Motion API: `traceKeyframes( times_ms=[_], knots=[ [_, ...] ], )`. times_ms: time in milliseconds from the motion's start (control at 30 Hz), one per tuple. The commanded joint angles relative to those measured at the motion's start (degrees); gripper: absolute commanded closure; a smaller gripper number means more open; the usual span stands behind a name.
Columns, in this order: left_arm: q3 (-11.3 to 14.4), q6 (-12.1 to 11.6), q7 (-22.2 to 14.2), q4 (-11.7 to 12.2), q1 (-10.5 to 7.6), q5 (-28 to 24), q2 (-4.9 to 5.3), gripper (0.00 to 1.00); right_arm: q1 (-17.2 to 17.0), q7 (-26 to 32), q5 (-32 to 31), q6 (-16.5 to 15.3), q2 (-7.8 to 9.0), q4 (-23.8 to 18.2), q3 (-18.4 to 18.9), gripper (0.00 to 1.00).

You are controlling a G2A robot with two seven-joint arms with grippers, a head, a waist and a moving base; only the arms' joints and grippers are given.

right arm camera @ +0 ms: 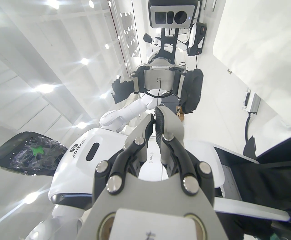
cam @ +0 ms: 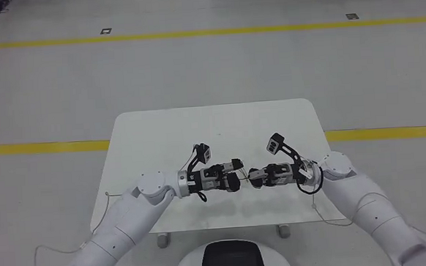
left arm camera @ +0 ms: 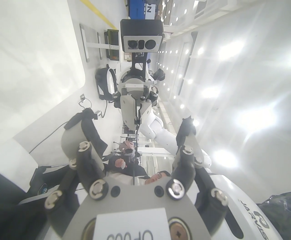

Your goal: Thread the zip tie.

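Over the front part of the white table (cam: 212, 126) my two grippers face each other tip to tip. A thin black zip tie (cam: 244, 179) spans the small gap between them. My right gripper (cam: 253, 178) is shut on it; in the left wrist view the same gripper (left arm camera: 137, 122) pinches a thin strand, the zip tie (left arm camera: 136, 145), that runs toward my left palm. My left gripper (left arm camera: 133, 118) is open, its two fingers spread wide on either side of the strand. From the right wrist, my right gripper (right arm camera: 155, 113) looks pressed together, with the open left gripper (right arm camera: 158, 91) beyond.
Both arms hang above the table's front half; its back half (cam: 219, 118) is bare white surface. Grey floor with yellow lines (cam: 45, 147) surrounds the table. Thin cables (cam: 107, 194) trail off its front corners.
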Motion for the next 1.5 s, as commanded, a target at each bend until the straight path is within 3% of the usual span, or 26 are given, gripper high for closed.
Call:
traceKeyframes(
  times_ms=[0,433,933,1033,1467],
  knots=[
    [0.0,-0.1,0.0,0.0,-0.04,0.0,0.0,0.25,-0.1,-0.3,0.0,-0.1,-0.06,0.0,0.2,1.0],
    [0.1,-0.3,-0.1,-0.3,0.18,0.2,0.12,0.35,-0.7,-1.1,0.6,-0.9,-0.48,0.2,1.5,1.0],
    [0.4,-0.3,-0.2,-0.4,0.19,0.1,0.14,0.36,-1.5,0.6,0.6,-1.2,-0.77,-0.3,2.7,1.0],
    [0.6,-0.3,-0.1,-0.5,0.16,0.2,0.12,0.44,-1.5,0.6,0.4,-1.1,-0.86,-0.3,2.8,1.0],
    [0.8,-0.4,-0.2,-0.3,0.02,0.3,0.12,0.53,-1.5,0.3,-0.5,-0.4,-1.31,0.1,2.9,1.0]
  ],
)
